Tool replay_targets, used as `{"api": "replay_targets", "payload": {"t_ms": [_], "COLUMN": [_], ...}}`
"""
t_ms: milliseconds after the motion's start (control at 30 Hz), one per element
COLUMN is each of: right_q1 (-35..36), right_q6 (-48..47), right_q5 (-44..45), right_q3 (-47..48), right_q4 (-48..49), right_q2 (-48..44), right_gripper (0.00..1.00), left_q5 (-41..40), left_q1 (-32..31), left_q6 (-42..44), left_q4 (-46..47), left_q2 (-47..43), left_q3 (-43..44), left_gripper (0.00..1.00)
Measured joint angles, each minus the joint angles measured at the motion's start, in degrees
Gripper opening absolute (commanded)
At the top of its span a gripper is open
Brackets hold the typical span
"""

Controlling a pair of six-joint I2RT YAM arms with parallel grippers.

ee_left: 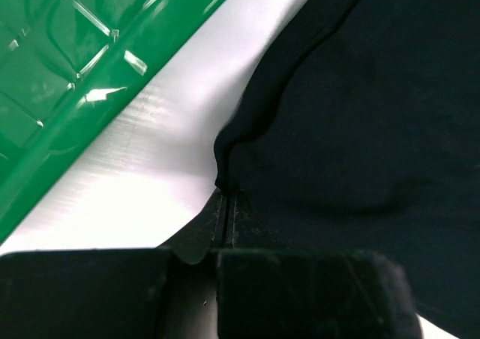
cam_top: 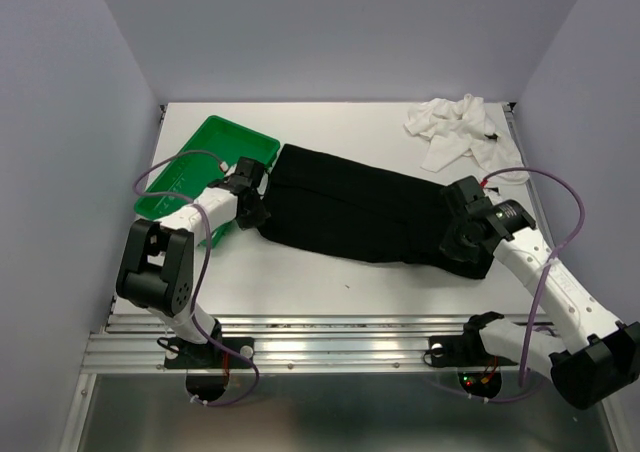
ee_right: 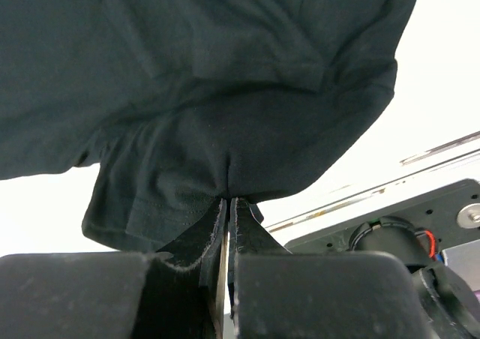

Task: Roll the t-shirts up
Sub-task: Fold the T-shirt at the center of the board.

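the black t-shirt (cam_top: 360, 212) lies folded long on the surface (cam_top: 330, 282) just beside the green tray (cam_top: 190, 172), left jaws pinching its tray-side edge, right jaws pinching its far end, likely to pull it taut for rolling; the white t-shirt (cam_top: 460, 127) sits crumpled well away

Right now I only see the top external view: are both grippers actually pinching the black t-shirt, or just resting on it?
Observer: Left wrist view: the left gripper is shut on an edge fold of the black t-shirt.
Operator: And the right?
Observer: Right wrist view: the right gripper is shut on bunched cloth at the shirt's edge.
Operator: Tray touching the shirt?
Observer: No; bare table lies between the green tray and the shirt there.
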Motion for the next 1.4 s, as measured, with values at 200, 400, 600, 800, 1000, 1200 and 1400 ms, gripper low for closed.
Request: {"api": "replay_targets", "payload": {"t_ms": [200,400,600,800,1000,1200,1400], "right_q1": [0.0,0.0,-0.07,-1.55,-4.0,-5.84,-7.78], "right_q6": [-0.81,-2.34,-4.07,-6.4,-9.7,-12.52,-15.3], "right_q5": [4.52,8.68,12.13,14.8,15.89,16.15,15.69], "right_q3": [5.49,9.64,11.87,14.14,14.99,15.58,17.49], "right_q4": [-0.2,0.39,1.99,4.13,6.95,10.64,15.04], "right_q2": [3.21,7.48,12.74,16.85,20.02,24.39,30.08], "right_gripper": [0.01,0.01,0.01,0.01,0.01,0.01,0.19], "left_q5": [0.9,2.1,2.75,2.8,3.08,3.28,4.0], "left_q1": [0.0,0.0,0.0,0.0,0.37,0.37,0.37], "left_q6": [0.68,1.18,1.84,2.49,2.86,3.21,4.09], "left_q4": [-2.51,-3.34,-4.31,-5.18,-5.27,-5.46,-5.99], "left_q2": [-0.02,2.14,7.56,12.79,16.31,20.13,23.56], "left_q3": [8.31,14.67,19.85,25.44,27.98,30.18,33.48], "left_gripper": [0.0,0.0,0.0,0.0,0.0,0.0,0.42]}}
